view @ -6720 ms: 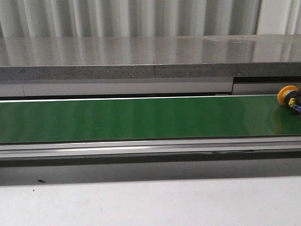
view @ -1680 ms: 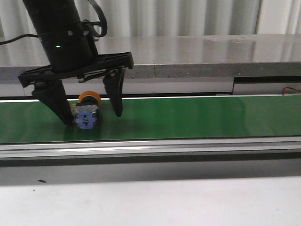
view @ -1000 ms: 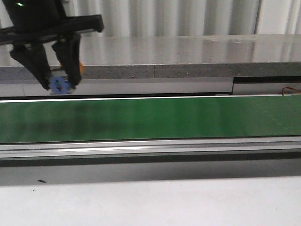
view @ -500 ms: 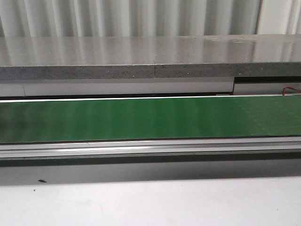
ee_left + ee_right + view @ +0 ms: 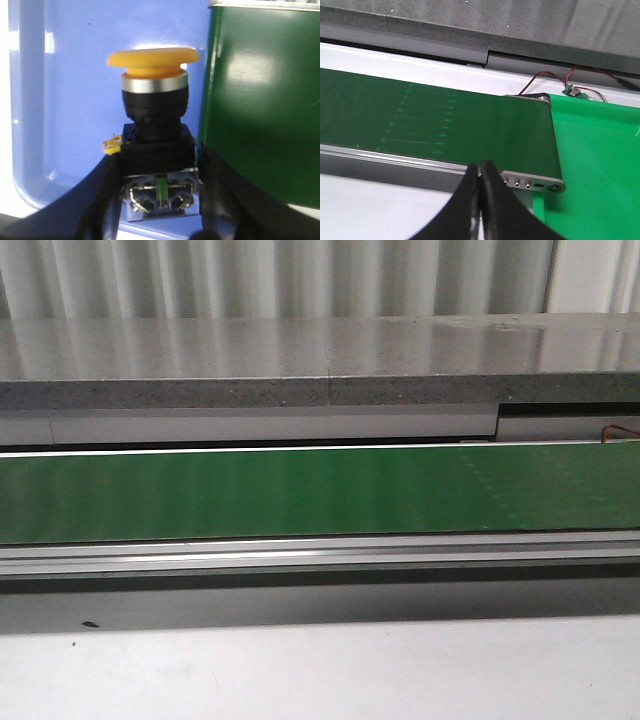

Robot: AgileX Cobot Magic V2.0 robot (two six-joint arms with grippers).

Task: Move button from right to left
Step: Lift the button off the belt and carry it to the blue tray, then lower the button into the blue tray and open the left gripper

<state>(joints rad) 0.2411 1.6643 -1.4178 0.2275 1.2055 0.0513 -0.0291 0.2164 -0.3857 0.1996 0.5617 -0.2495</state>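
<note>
The button (image 5: pixel 155 135) shows only in the left wrist view: a yellow-orange cap, a black collar and a blue-grey contact block. My left gripper (image 5: pixel 159 192) is shut on its contact block and holds it over a blue tray (image 5: pixel 60 100), next to the end of the green belt (image 5: pixel 260 100). My right gripper (image 5: pixel 480 172) is shut and empty, over the near rail by the belt's right end (image 5: pixel 470 125). Neither gripper nor the button shows in the front view, where the green belt (image 5: pixel 320 490) is bare.
A grey stone ledge (image 5: pixel 320 360) runs behind the belt. A metal rail (image 5: pixel 320 552) runs along its front, with a white table surface (image 5: pixel 320 670) below. A bright green sheet (image 5: pixel 600 165) and a small circuit board with red wires (image 5: pixel 572 90) lie past the belt's right end.
The left gripper closed on the button on the belt, lifted it up and to the left, and left the front view. The belt is now bare.
</note>
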